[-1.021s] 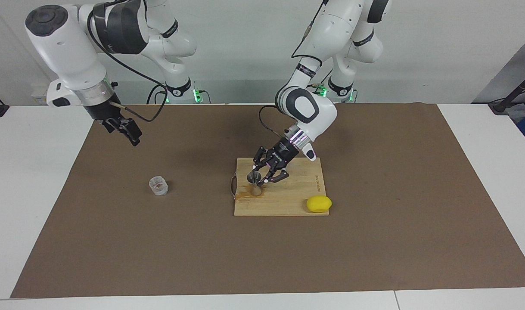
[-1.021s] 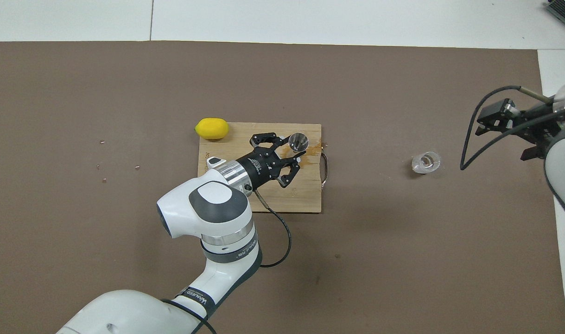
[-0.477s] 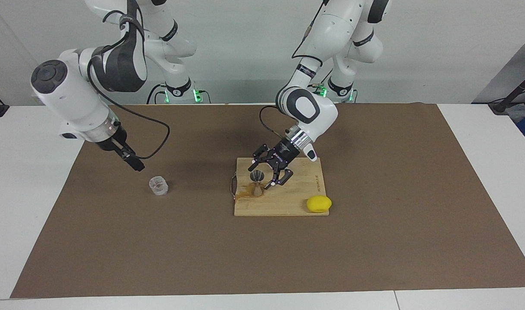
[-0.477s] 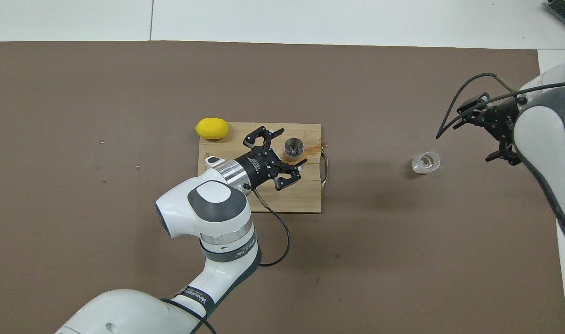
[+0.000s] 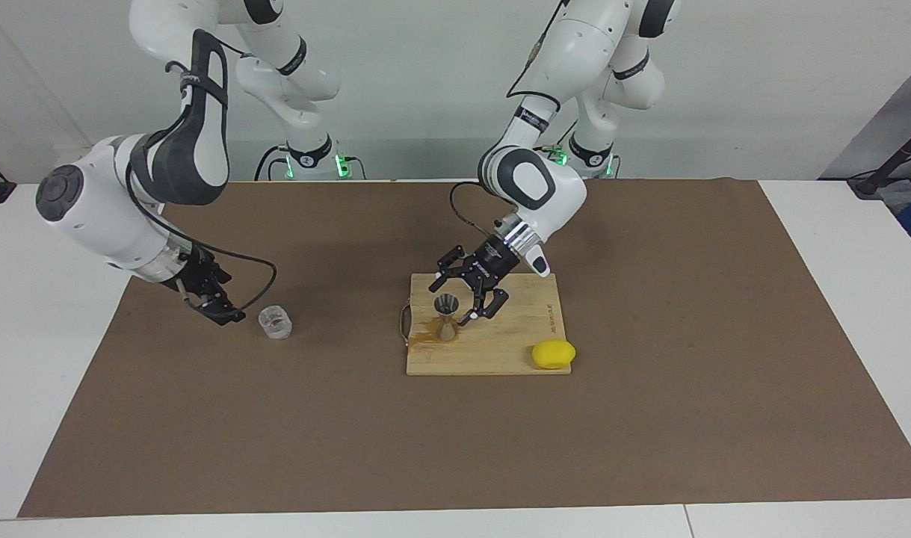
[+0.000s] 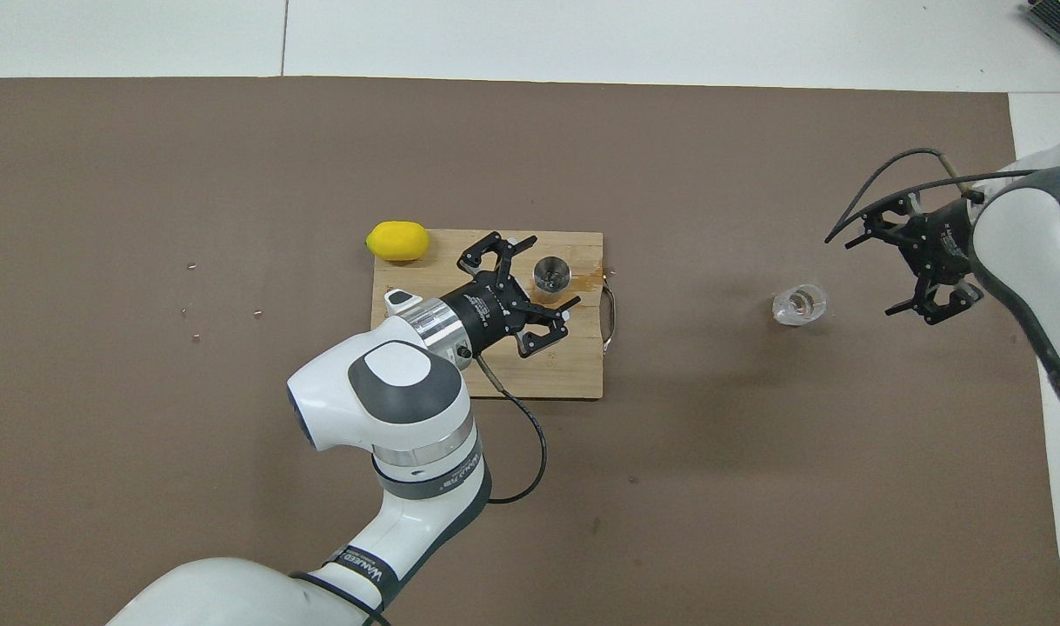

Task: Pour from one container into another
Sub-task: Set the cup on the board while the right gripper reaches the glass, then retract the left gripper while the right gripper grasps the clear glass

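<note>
The small clear ribbed cup's (image 5: 275, 323) contents are hard to make out; it sits on the brown mat (image 5: 649, 418) toward the right arm's end. The right gripper (image 5: 217, 305), jaws wide, has dropped beside it. The left gripper (image 5: 464, 295) has let go, gaping around the silver hourglass jigger (image 5: 447, 316) upright on the stained wooden board (image 5: 492, 357) near a yellow lemon (image 5: 553, 354).

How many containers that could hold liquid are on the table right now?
2. The silver jigger stands on the cutting board, beside a brown spill. The clear ribbed cup sits on the brown mat toward the right arm's end. None seem hidden.
</note>
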`<action>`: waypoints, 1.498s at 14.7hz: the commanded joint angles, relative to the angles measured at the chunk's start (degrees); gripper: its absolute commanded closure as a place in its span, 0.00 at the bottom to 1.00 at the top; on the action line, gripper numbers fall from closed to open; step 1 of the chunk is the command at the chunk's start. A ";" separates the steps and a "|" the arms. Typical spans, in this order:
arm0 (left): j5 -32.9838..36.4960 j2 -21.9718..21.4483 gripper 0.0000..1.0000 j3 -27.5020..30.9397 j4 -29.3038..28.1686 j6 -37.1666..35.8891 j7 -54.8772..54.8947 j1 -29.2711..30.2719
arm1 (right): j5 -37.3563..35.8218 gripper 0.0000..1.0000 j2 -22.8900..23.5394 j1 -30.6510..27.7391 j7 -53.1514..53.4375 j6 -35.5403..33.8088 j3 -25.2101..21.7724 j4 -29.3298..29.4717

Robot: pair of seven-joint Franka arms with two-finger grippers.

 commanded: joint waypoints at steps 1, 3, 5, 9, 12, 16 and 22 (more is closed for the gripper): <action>-0.45 -7.60 0.00 0.29 -6.45 1.85 0.98 -1.21 | 3.91 0.00 -0.85 -1.71 0.88 2.78 0.62 -4.25; 0.25 -8.93 0.00 0.29 -7.43 1.41 0.98 -1.05 | 6.54 0.00 -0.58 -2.41 0.88 4.96 0.62 -6.70; 4.37 -9.11 0.00 0.29 -7.43 -0.25 0.90 -0.08 | 7.78 0.00 -0.58 -3.55 0.53 7.42 0.62 -9.43; 12.62 -10.07 0.00 0.38 -7.52 -8.76 0.72 5.80 | 11.20 0.00 1.43 -5.56 -0.87 8.40 0.62 -10.14; 21.75 -10.25 0.00 0.55 -7.43 -14.39 0.20 9.93 | 13.48 0.00 4.24 -7.59 -5.26 8.40 0.62 -10.14; 42.65 -10.25 0.00 0.73 -6.29 -26.77 -0.33 17.39 | 17.36 0.00 7.32 -8.74 -7.82 8.58 0.62 -9.53; 76.49 -10.16 0.00 0.73 0.55 -39.19 -0.51 24.44 | 23.43 0.00 9.09 -7.60 -7.82 9.90 0.71 -9.79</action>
